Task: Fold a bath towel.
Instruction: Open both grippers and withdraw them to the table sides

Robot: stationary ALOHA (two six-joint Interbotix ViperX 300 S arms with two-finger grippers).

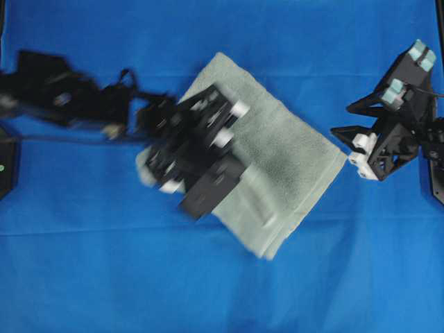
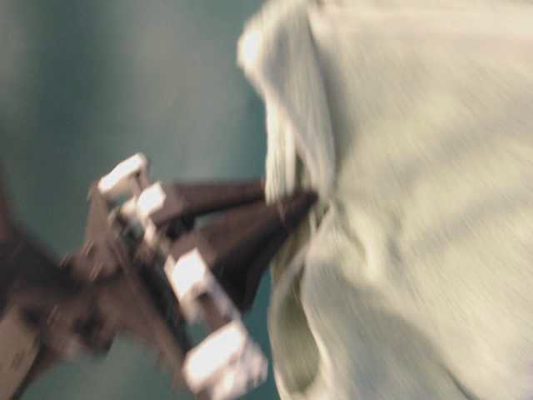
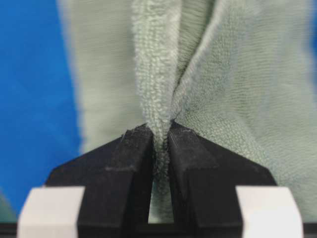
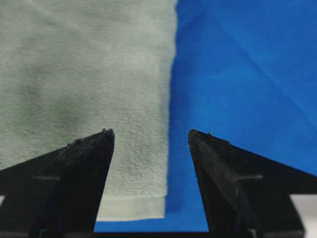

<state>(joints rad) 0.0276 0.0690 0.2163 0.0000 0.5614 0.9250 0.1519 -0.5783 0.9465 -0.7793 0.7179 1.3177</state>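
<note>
1. The left tool (image 3: pixel 159 136) is clamped on a bunched ridge of the bath towel (image 3: pixel 237 89), seen at the lower centre of the left wrist view.
2. The right tool (image 4: pixel 151 134) stands with fingers apart, holding nothing, at the towel's corner.
3. The towel lies folded and slanted at the centre of the overhead view, on the blue cloth (image 1: pixel 83 263) that covers the table.

Overhead: bright, even light, no hard shadows; left arm (image 1: pixel 69 97) and left gripper (image 1: pixel 198 156) smeared by motion blur, right gripper (image 1: pixel 361 149) sharp. Table-level view dim, greenish, blurred all over; towel (image 2: pixel 416 208) washed out, pale glare at its top edge. Left wrist view: fingers (image 3: pixel 131 163) and pinched terry crisp, far cloth streaked. Right wrist view sharp, slightly soft far off.
</note>
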